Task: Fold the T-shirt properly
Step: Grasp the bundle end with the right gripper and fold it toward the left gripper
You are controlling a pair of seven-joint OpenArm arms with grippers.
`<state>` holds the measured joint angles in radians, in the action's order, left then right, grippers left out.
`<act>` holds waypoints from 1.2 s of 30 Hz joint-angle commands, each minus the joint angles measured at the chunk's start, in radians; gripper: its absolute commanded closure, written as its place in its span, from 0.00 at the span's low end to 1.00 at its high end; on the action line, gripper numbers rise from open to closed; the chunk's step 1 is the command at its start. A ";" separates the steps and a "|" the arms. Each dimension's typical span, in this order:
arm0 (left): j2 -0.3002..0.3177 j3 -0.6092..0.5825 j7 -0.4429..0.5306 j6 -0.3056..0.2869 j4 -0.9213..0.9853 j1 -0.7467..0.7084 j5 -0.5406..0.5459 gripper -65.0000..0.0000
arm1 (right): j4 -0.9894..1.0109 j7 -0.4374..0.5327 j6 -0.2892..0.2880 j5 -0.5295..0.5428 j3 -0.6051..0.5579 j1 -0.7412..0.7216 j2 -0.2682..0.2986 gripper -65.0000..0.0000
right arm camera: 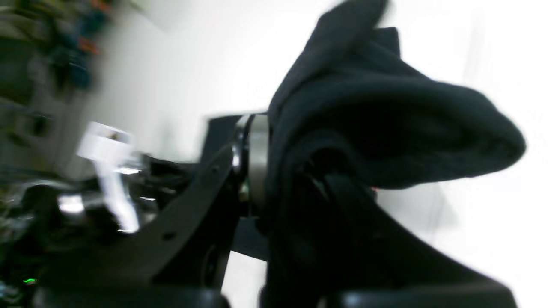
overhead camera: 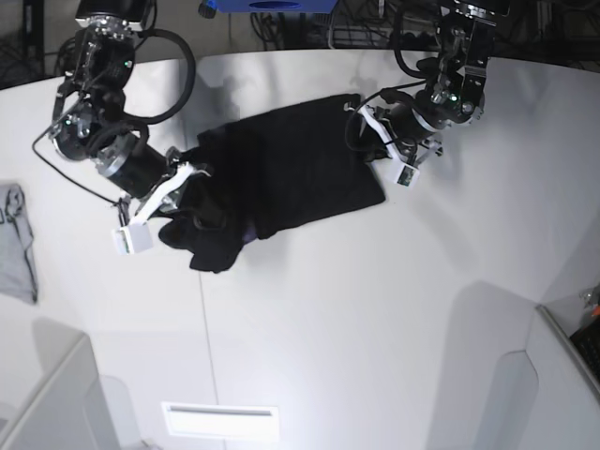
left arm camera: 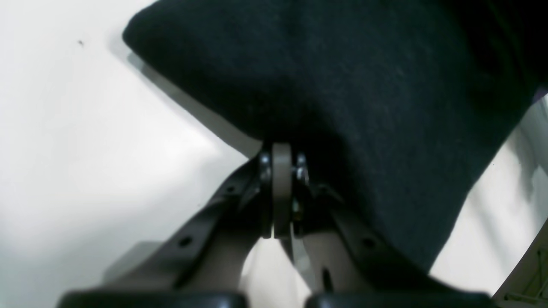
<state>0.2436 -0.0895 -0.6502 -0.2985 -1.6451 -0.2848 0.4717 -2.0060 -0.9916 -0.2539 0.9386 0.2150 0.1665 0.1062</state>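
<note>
Shirt (overhead camera: 291, 173) lies black and bunched near the far middle of a white table (overhead camera: 375, 319). Right gripper (overhead camera: 192, 192) is clamped on a thick wad of it. Left gripper (overhead camera: 373, 141) has its jaws pressed together at the shirt's other edge. Grey cloth (overhead camera: 17, 244) lies well apart at the table's side. Dark clutter stands behind.

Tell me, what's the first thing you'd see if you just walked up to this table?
The big black T-shirt spread in the middle of the white table, bunched at one end. Two robot arms pinch it from opposite sides: the right gripper at the bunched end, the left gripper at the flat edge. A small grey garment lies alone at the table's side edge.
</note>
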 commanded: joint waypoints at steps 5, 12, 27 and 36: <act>0.007 0.000 -0.030 0.011 -0.005 0.000 -0.027 1.00 | -0.020 0.033 0.057 0.063 -0.006 -0.012 0.033 1.00; 0.004 -0.011 -0.030 0.011 -0.002 0.025 -0.024 1.00 | -0.019 0.089 0.064 0.058 -0.145 -0.009 0.037 1.00; 0.007 0.001 -0.030 0.011 -0.005 0.028 -0.020 1.00 | 0.040 0.110 0.063 -0.333 -0.368 -0.006 -0.084 1.00; 0.007 0.001 -0.030 0.011 -0.005 0.029 -0.020 1.00 | 0.167 0.225 0.064 -0.424 -0.481 -0.005 -0.122 1.00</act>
<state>0.2440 -0.0921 -0.6655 -0.2947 -1.6405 -0.2577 0.4641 -1.8175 -0.7944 -0.1825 0.4957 -0.2665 0.1726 -0.0074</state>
